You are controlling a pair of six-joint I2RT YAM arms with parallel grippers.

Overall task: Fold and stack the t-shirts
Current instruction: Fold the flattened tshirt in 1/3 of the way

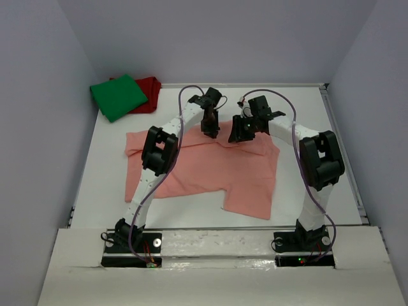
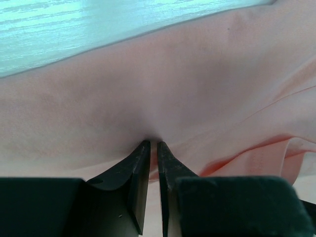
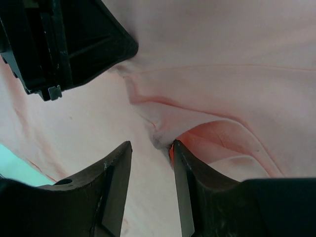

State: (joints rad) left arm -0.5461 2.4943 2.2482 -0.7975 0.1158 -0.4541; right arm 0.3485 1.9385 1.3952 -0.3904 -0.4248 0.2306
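From above, the pink tee [image 1: 248, 185] lay spread on the tabletop [image 1: 306, 115], long axis left to right; the green tee [image 1: 118, 97] and red tee [image 1: 150, 92] sat folded at the far left corner. Left fingers [image 1: 210, 127] and right fingers [image 1: 242, 132] met its far edge, close together. Left wrist: the left fingers [image 2: 140, 168] were pressed nearly together, pinching a pink fold. Right wrist: the right fingers [image 3: 116, 173] stood spread astride a raised crease lying directly between them, so closing looked next
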